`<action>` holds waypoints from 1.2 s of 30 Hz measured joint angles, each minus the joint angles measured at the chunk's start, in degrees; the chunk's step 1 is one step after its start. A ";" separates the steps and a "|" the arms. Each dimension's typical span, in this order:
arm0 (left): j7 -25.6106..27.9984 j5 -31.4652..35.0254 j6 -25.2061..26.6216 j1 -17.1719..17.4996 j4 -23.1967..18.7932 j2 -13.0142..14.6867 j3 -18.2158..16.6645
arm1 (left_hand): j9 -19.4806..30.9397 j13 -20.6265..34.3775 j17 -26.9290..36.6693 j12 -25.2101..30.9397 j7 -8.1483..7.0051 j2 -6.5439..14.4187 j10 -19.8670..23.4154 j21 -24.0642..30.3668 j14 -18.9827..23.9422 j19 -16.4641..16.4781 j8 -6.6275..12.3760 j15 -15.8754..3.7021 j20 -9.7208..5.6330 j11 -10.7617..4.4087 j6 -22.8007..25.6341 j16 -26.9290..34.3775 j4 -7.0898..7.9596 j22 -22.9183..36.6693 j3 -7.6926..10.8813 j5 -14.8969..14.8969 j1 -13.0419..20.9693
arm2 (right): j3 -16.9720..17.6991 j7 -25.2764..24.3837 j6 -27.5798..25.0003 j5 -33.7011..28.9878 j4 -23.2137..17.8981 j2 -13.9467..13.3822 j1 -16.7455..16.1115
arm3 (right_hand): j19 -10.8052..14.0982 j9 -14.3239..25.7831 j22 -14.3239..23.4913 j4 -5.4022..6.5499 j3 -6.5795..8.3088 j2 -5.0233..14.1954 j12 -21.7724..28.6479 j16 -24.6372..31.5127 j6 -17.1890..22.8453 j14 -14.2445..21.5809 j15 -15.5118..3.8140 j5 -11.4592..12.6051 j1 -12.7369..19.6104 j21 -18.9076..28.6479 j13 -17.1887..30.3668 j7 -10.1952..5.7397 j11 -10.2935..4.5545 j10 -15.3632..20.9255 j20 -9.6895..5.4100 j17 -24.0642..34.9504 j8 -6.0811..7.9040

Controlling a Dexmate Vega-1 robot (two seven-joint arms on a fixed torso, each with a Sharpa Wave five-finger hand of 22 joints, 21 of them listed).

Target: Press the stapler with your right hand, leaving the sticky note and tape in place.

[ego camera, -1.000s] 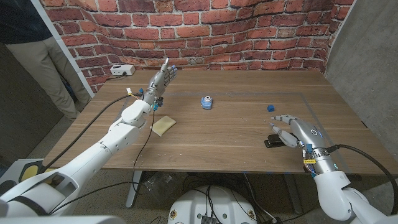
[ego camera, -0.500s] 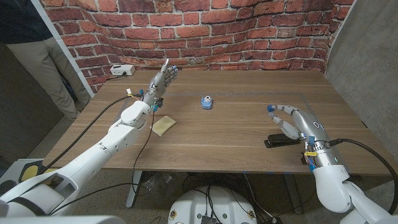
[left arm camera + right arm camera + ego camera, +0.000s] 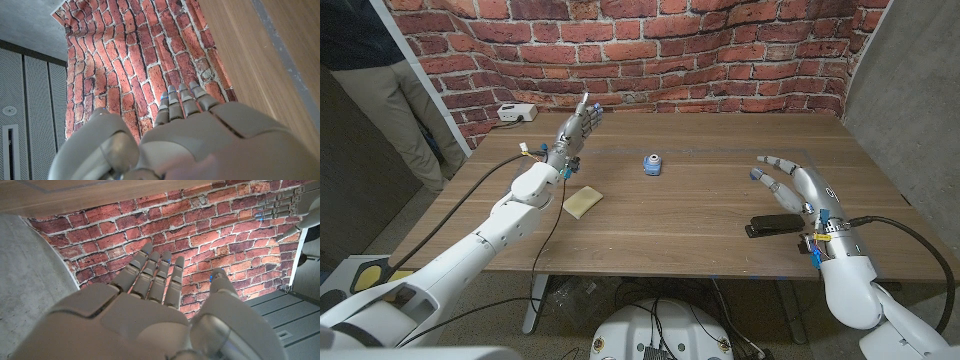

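A black stapler [image 3: 775, 225] lies near the table's front edge on the right. My right hand [image 3: 798, 184] hangs above and just behind it, fingers spread, holding nothing; the right wrist view shows that hand [image 3: 150, 305] with fingers extended toward the brick wall. A yellow sticky note pad [image 3: 583, 200] lies left of centre. A small blue and white tape roll [image 3: 651, 164] stands at the middle of the table. My left hand [image 3: 578, 127] is raised over the far left of the table, fingers straight and empty; in the left wrist view the same hand [image 3: 185, 135] points at the wall.
A small blue cube [image 3: 755, 173] sits behind my right hand. A white box [image 3: 516, 113] with a cable lies at the table's far left corner. A person [image 3: 380, 80] stands at the left, beyond the table. The brick wall [image 3: 650, 50] backs the table.
My right hand has risen off the stapler and drawn back, its fingers lifting upward. The stapler stays where it was. The left arm is unmoved.
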 measured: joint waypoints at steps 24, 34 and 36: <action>-0.65 0.34 -0.68 1.05 -1.07 0.44 -0.91 | 0.00 0.00 0.13 -0.49 0.31 -0.01 -0.31 -0.22 -0.74 -0.53 0.00 0.30 -0.53 0.30 -0.31 0.00 0.17 -0.16 -0.16 0.00 -0.01 | 2.36 14.39 5.86 25.96 5.13 2.52 8.76 | -2.61 -0.01 0.00 1.03 -1.03 -0.34 -0.97 -0.27 -4.09 -3.21 3.19 0.00 -2.18 -1.29 0.05 2.66 3.89 -3.04 1.77 0.29 -0.27; -0.91 0.70 -0.76 1.09 -1.08 0.70 -0.98 | 0.00 0.00 0.13 -0.49 0.31 -0.01 -0.31 -0.22 -0.74 -0.52 0.00 0.30 -0.53 0.30 -0.31 0.00 0.25 -0.15 -0.23 0.00 -0.01 | 1.99 18.37 4.36 33.90 7.70 2.43 13.12 | -4.19 -0.01 0.00 0.94 -1.58 -0.63 -1.39 -0.44 -6.13 -5.04 4.03 0.00 -3.07 -1.78 0.05 3.46 5.23 -4.40 2.13 0.13 -0.26; -1.02 0.77 -0.76 1.03 -1.08 0.72 -1.01 | 0.00 0.00 0.13 -0.49 0.31 -0.01 -0.31 -0.22 -0.74 -0.52 0.00 0.30 -0.53 0.30 -0.31 0.00 0.25 -0.15 -0.23 0.00 -0.01 | 1.84 19.05 4.23 35.31 8.45 2.36 14.13 | -4.33 -0.01 0.00 0.94 -1.58 -0.63 -1.39 -0.44 -6.96 -5.22 4.21 0.00 -3.07 -1.78 0.05 3.86 5.01 -4.80 2.27 0.13 -0.26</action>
